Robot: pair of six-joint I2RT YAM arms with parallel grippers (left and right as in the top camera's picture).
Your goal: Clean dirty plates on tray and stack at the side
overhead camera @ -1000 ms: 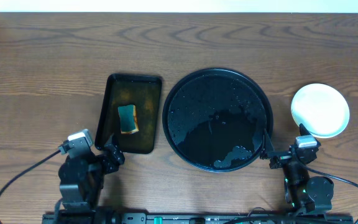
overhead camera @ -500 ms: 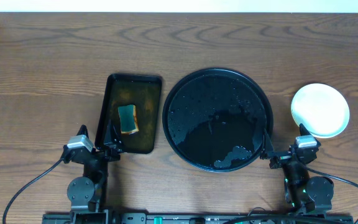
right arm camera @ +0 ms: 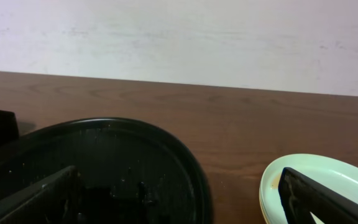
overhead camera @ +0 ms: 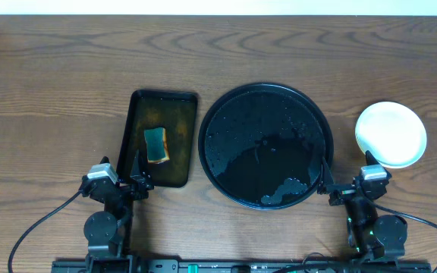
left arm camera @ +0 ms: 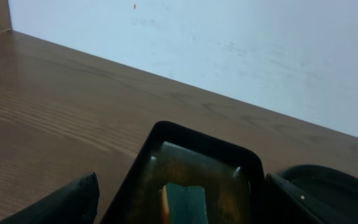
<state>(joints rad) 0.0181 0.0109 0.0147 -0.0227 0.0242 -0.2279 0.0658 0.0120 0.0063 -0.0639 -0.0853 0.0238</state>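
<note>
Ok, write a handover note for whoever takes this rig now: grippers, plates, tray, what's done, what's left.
Left gripper: open, empty, by the small tray holding the sponge.
Right gripper: open, empty, between the round tray and the plates.
Plates: stacked on the table right of the round tray; top one has a brownish stain.
Round tray: wet, no plates on it.
Left: probably cleaning the top plate.
</note>
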